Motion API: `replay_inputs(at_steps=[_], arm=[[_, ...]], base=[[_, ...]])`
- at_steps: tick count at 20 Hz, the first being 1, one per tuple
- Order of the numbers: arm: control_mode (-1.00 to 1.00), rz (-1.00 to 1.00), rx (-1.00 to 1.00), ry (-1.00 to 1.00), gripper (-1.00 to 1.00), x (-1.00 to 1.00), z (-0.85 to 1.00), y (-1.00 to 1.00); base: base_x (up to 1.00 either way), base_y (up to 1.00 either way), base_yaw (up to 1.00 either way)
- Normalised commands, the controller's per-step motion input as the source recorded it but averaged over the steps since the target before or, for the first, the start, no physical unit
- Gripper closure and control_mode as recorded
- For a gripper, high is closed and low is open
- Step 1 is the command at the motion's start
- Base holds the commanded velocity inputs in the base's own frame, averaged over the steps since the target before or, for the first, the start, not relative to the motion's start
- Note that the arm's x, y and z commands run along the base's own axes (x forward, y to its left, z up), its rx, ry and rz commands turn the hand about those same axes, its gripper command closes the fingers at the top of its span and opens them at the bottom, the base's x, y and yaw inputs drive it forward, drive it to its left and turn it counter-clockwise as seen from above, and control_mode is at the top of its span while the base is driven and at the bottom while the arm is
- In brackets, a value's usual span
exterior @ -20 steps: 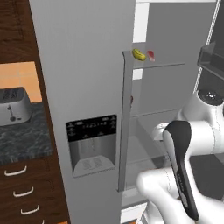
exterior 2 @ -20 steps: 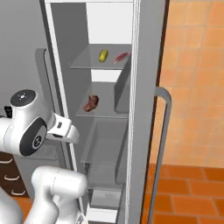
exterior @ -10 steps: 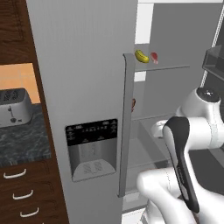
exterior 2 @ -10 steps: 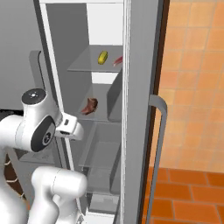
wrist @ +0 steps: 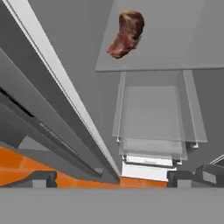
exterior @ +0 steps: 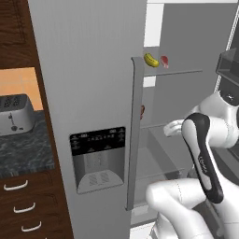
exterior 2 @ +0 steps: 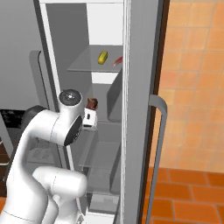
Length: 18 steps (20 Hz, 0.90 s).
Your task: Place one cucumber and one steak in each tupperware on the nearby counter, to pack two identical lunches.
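A lumpy brown-red steak (wrist: 127, 33) lies on a glass fridge shelf (wrist: 175, 52), ahead of my gripper (wrist: 118, 177). Its dark fingertips (wrist: 41, 178) stand wide open with nothing between them. From the right base, the gripper (exterior 2: 90, 118) hovers just below and in front of that steak (exterior 2: 91, 103). One shelf up lie a yellow-green cucumber (exterior 2: 103, 57) and a red-pink steak (exterior 2: 118, 61), also seen from the left as cucumber (exterior: 150, 59) and steak (exterior: 164, 61). The marbled counter (exterior: 23, 151) lies to the left. The tupperware is out of view.
The closed left fridge door (exterior: 88, 93) with its dispenser panel (exterior: 98, 156) and long handle (exterior: 135, 135) flanks the opening. The open right door (exterior 2: 142, 109) stands across the shelves from the arm. A silver toaster (exterior: 14, 114) sits on the counter above drawers (exterior: 18, 205).
Both base views have shifted slightly, so the cameras moved. My hand has reached further into the fridge, closer to the brown-red steak. The jaws have stayed open.
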Motion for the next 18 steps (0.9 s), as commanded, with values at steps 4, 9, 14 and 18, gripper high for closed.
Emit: replay_inputs(at_steps=[4, 9, 14, 18], arm=[[-1.00, 0.30, -0.01, -0.29, -1.00, 0.56, -0.02, 0.04], [-1.00, 0.28, -0.14, -0.20, -1.00, 0.60, -0.05, 0.22], [-1.00, 0.17, -0.04, -0.05, -1.00, 0.58, 0.00, 0.00], [-1.00, 0.20, 0.00, -0.17, -1.00, 0.67, 0.00, 0.00]], base=[[0.00, 0.00, 0.00], [0.00, 0.00, 0.00], [0.00, 0.00, 0.00], [0.00, 0.00, 0.00]])
